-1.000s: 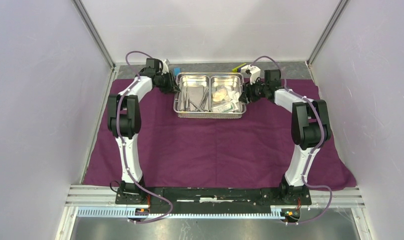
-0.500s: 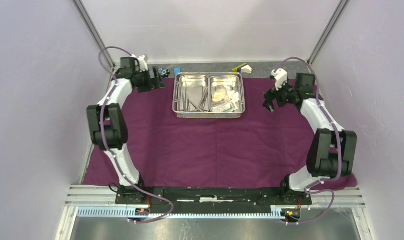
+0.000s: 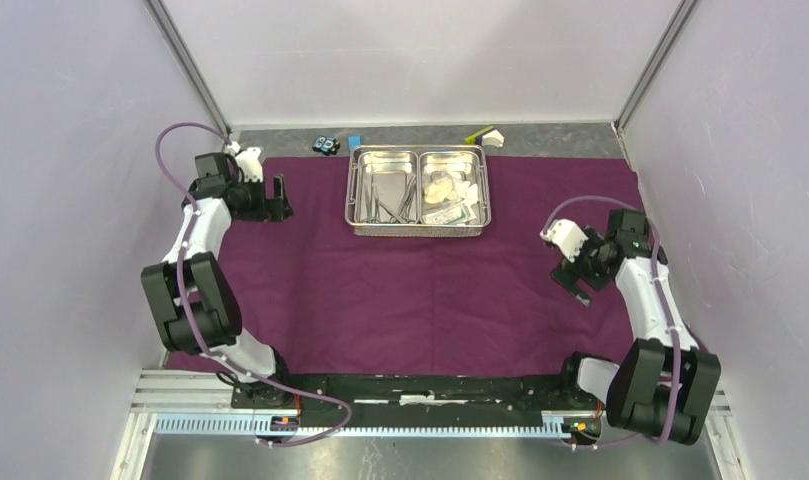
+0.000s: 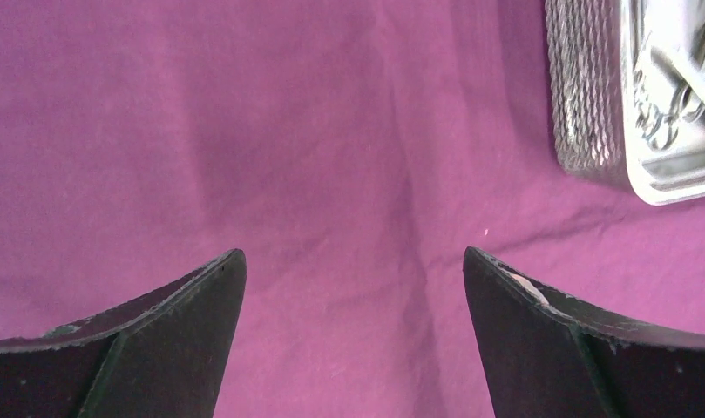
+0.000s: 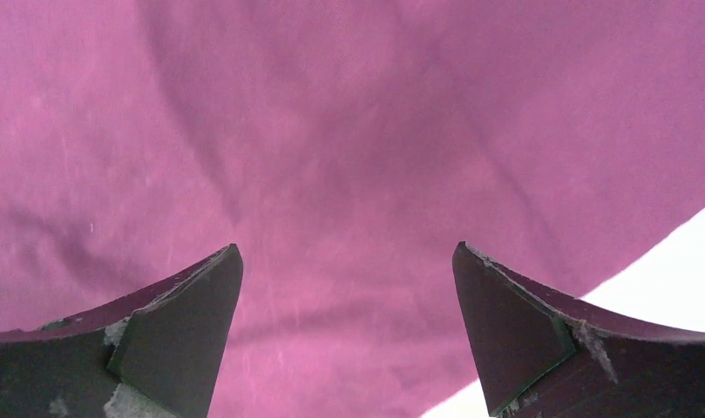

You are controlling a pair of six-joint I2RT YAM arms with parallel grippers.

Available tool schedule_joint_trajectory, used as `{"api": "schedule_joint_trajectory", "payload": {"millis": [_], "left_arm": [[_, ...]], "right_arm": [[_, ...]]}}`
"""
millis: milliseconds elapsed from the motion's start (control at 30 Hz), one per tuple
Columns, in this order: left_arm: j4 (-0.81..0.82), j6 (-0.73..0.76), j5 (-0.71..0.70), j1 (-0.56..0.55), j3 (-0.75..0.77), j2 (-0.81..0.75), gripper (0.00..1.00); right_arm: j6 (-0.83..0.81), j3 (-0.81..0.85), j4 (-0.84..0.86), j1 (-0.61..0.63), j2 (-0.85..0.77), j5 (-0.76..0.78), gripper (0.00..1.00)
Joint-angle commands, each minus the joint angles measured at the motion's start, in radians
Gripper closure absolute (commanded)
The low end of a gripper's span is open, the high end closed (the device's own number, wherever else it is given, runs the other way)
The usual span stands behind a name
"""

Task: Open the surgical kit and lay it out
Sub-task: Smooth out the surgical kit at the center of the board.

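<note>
Purple cloth (image 3: 410,300): spread flat over the tabletop, directly under both sets of fingers. Soft and limp, with shallow creases. Judged light but prone to bunching and dragging whatever sits on it, so a pinch at an edge or corner would suit better than one mid-sheet.

Steel tray (image 3: 417,232): two compartments, sitting on the cloth ahead and to the right of the left fingers (image 4: 157,340), with its mesh side and corner just showing in the left wrist view. It was well apart from the right fingers (image 5: 174,331), off to their far left. Rigid and shiny, likely slippery. The raised rim on the short sides looked the surest hold.

Instruments (image 3: 385,198): in the compartment nearer the left fingers. Thin, hard metal lying overlapped, and the forceps rings (image 4: 671,109) seemed the easiest purchase.

Gauze and packets (image 3: 452,200): in the other compartment. Light and crushable, so they called for a gentle pinch. Individual items were too small to separate.

Both sets of fingers stood spread wide, empty, above bare cloth.
</note>
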Motion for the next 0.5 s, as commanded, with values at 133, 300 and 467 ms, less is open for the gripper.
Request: {"api": "schedule_joint_trajectory", "payload": {"millis": [133,300,467], "left_arm": [[-0.079,0.273,-0.163,0.005,-0.148,-0.229,0.0],[-0.082,0.316,-0.218,0.007,-0.213,-0.292,0.0],[-0.082,0.342,-0.246,0.006,-0.221,-0.301,0.0]], "right_arm": [[-0.247,-0.117,-0.21,-0.056,-0.115,0.142,0.02],[-0.284,-0.176,-0.225,-0.074,-0.138,0.182,0.04],[-0.307,-0.224,-0.236,-0.082,-0.15,0.253,0.04]]}}
